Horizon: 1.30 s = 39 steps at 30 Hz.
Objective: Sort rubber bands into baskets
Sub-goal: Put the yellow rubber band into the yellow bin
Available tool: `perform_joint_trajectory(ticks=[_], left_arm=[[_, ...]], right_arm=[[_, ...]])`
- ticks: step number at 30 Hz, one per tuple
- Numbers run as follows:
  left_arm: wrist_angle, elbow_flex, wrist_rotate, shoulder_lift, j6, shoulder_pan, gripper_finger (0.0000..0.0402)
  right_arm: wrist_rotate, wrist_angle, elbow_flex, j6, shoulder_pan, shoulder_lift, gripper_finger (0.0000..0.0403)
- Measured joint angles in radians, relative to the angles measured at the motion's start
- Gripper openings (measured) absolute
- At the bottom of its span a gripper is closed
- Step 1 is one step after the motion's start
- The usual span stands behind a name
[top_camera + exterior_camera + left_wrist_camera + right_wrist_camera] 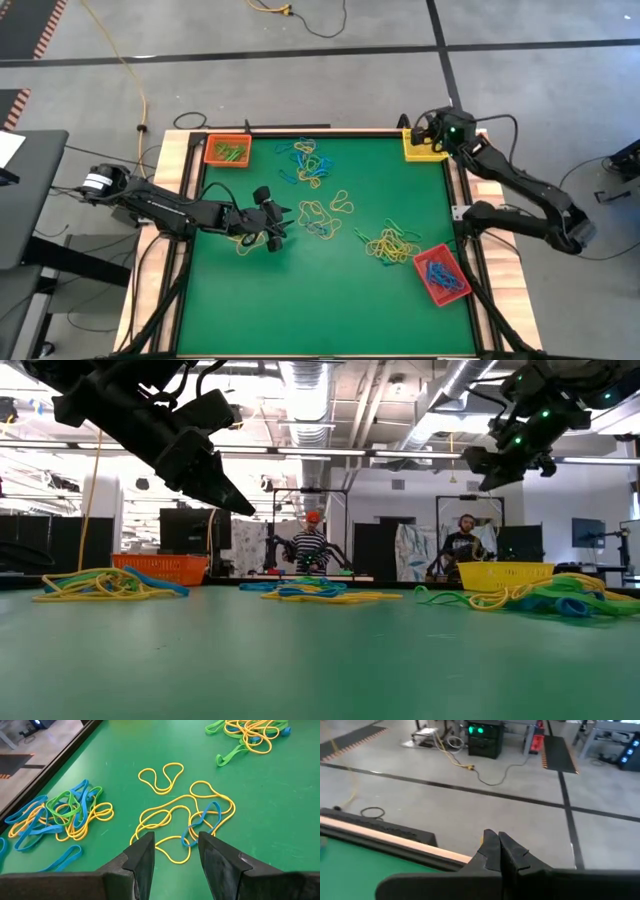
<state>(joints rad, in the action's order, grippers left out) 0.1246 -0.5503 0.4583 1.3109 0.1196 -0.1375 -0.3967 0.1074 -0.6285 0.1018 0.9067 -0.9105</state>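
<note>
The green table (330, 300) shows no readable writing. The left gripper (175, 851) hangs spread, empty, above tangled yellow rubber bands (175, 815) (one blue). The right gripper (498, 851), pressed together, hovers over the yellow basket (416, 150).

A green table (250, 300) bears scattered rubber bands (315, 215) and three baskets (440, 274).

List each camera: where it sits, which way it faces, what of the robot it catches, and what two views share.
High: overhead, straight down on the table; both arms.
Low: at tabletop height, looking level toward the room; both arms overhead.
Left wrist: on the left arm, down at rubber bands; open left tool.
Right wrist: on the right arm, past the table edge to the floor; shut right tool.
Shared: high and low both show the yellow basket.
</note>
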Motion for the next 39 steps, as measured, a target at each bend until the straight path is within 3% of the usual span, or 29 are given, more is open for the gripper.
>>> perform_joint_trajectory(ticks=[16, 39], left_arm=[[0.0, 0.0, -0.002, 0.0, 0.001, 0.0, 0.0142], [-0.003, 0.0, -0.007, 0.0, 0.005, -0.001, 0.0142]], right_arm=[[-0.036, 0.082, 0.0, -0.017, -0.009, -0.133, 0.0013], [-0.179, 0.128, 0.0, -0.045, -0.037, -0.335, 0.0031]])
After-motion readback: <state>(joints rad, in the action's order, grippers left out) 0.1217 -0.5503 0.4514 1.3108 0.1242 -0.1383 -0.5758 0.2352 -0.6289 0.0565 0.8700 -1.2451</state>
